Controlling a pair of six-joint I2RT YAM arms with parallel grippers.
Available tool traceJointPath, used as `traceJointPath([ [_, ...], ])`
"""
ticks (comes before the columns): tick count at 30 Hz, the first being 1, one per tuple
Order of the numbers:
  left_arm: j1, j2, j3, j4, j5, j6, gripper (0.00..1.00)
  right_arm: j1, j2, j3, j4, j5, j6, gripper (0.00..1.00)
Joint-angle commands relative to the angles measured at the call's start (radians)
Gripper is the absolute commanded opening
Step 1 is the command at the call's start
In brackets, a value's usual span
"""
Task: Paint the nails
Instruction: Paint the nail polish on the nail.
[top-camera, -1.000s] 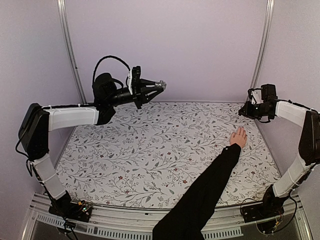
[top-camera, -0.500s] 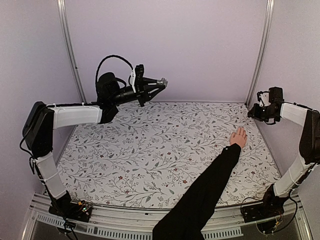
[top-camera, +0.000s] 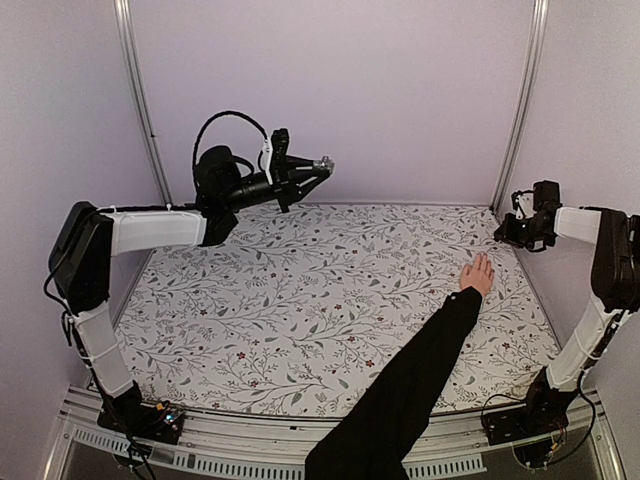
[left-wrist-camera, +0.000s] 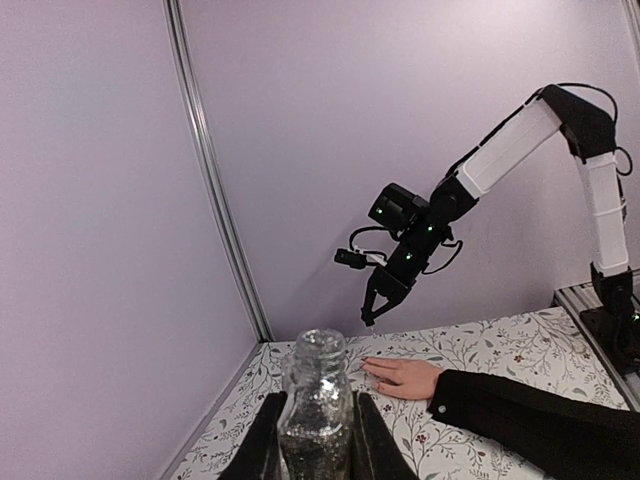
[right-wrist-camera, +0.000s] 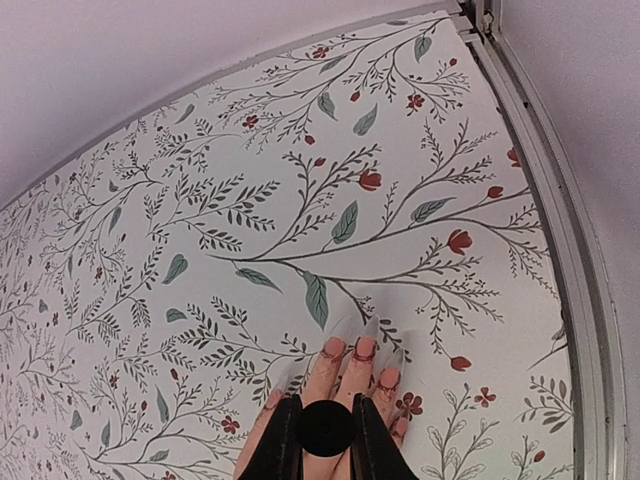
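Note:
A bare hand (top-camera: 478, 275) in a long black sleeve (top-camera: 410, 385) lies flat at the back right of the table. In the right wrist view its long clear nails (right-wrist-camera: 341, 326) point toward the back wall. My right gripper (top-camera: 505, 232) hovers just beyond the fingertips, shut on a round black cap (right-wrist-camera: 325, 428). The left wrist view shows the right gripper (left-wrist-camera: 372, 315) above the hand (left-wrist-camera: 405, 376). My left gripper (top-camera: 322, 165) is raised at the back left, shut on an uncapped glass bottle of glittery polish (left-wrist-camera: 317, 410).
The floral table cover (top-camera: 300, 290) spreads between the arms. A metal rail (right-wrist-camera: 545, 170) runs along the table's right edge, close to the hand. Lilac walls stand behind and at both sides.
My right gripper has drifted right and slightly down, toward the back right corner. The left gripper with the bottle shifted a little. The hand has stayed put.

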Motion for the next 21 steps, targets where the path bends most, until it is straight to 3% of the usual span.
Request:
traceJointPath([
  [1, 0.015, 0.022, 0.035, 0.014, -0.010, -0.016, 0.00, -0.013, 0.027, 0.048, 0.033, 0.009, -0.015, 0.00],
  [14, 0.032, 0.034, 0.040, 0.020, -0.015, -0.039, 0.00, -0.013, 0.125, 0.188, 0.013, 0.017, -0.023, 0.00],
  [21, 0.037, 0.039, 0.041, 0.022, -0.014, -0.042, 0.00, -0.012, 0.132, 0.177, 0.001, -0.003, -0.037, 0.00],
])
